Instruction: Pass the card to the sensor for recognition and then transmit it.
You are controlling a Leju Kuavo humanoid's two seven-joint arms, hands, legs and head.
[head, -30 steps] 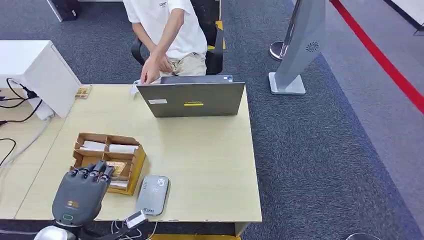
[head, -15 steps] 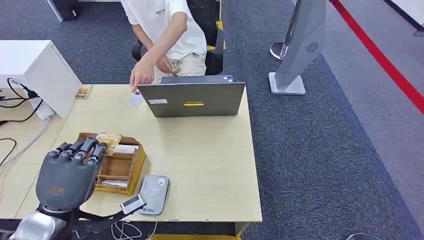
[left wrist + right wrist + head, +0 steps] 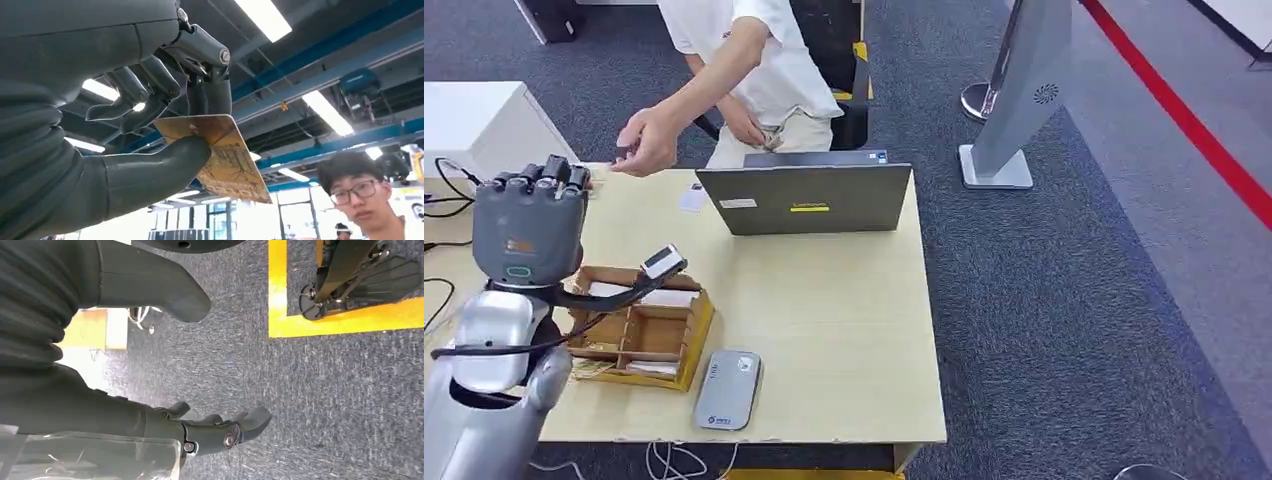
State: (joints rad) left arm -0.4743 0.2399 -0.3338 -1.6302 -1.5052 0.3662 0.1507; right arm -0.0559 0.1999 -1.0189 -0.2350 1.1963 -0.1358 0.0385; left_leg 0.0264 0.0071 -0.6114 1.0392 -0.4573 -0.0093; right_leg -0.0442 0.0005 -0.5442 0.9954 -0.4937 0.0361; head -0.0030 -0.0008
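the worktop (image 3: 844, 330) fills the middle of our head view, with the laptop (image 3: 804, 198) at its 12 o'clock edge and a person (image 3: 744, 60) seated behind it, one person's hand (image 3: 646, 142) reaching out toward 10 o'clock. the wooden tray (image 3: 639, 325) sits at 8 o'clock, and the grey sensor (image 3: 728, 389) lies flat just beside it at 6 o'clock. our left hand (image 3: 529, 225) is raised above the tray's far side, at 9 o'clock. it is grasping the card (image 3: 220, 155), pinched between thumb and fingers, its long axis running out past the fingertips. we judge the sensor lies below and toward 5 o'clock of that hand, which is clearly the nearer one. our right hand (image 3: 210, 432) hangs over the carpet, released, fingers loosely apart.
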